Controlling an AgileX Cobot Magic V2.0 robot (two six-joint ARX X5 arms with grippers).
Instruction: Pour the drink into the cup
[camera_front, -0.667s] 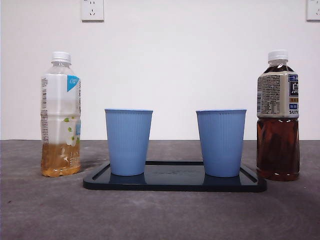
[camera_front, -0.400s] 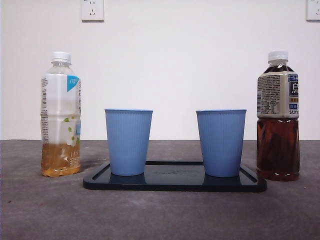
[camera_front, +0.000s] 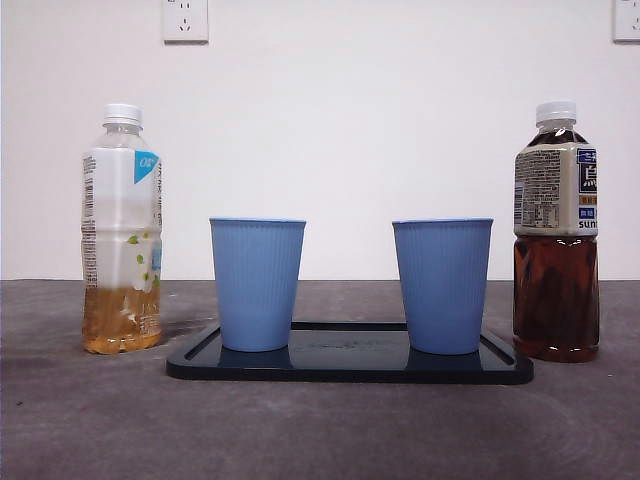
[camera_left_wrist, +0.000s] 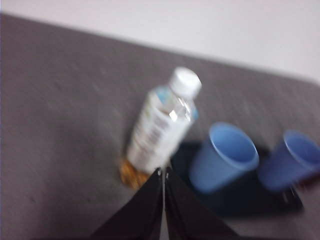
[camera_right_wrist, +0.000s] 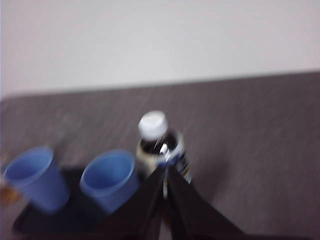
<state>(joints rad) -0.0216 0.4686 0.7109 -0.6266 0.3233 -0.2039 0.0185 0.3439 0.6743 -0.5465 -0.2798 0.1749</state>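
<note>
Two blue ribbed cups, one on the left (camera_front: 257, 283) and one on the right (camera_front: 442, 284), stand upright on a dark tray (camera_front: 350, 363). Left of the tray stands a capped bottle of pale amber drink (camera_front: 121, 230), about a third full. Right of the tray stands a capped bottle of dark brown drink (camera_front: 556, 232). My left gripper (camera_left_wrist: 163, 172) is shut, above and short of the pale bottle (camera_left_wrist: 159, 127). My right gripper (camera_right_wrist: 165, 171) is shut, above and short of the dark bottle (camera_right_wrist: 161, 141). Neither gripper shows in the front view.
The grey table (camera_front: 320, 430) runs back to a white wall with two sockets, one at the upper left (camera_front: 185, 19). Both wrist views are blurred by motion and show the cups (camera_left_wrist: 223, 157) (camera_right_wrist: 109, 180) beside each bottle.
</note>
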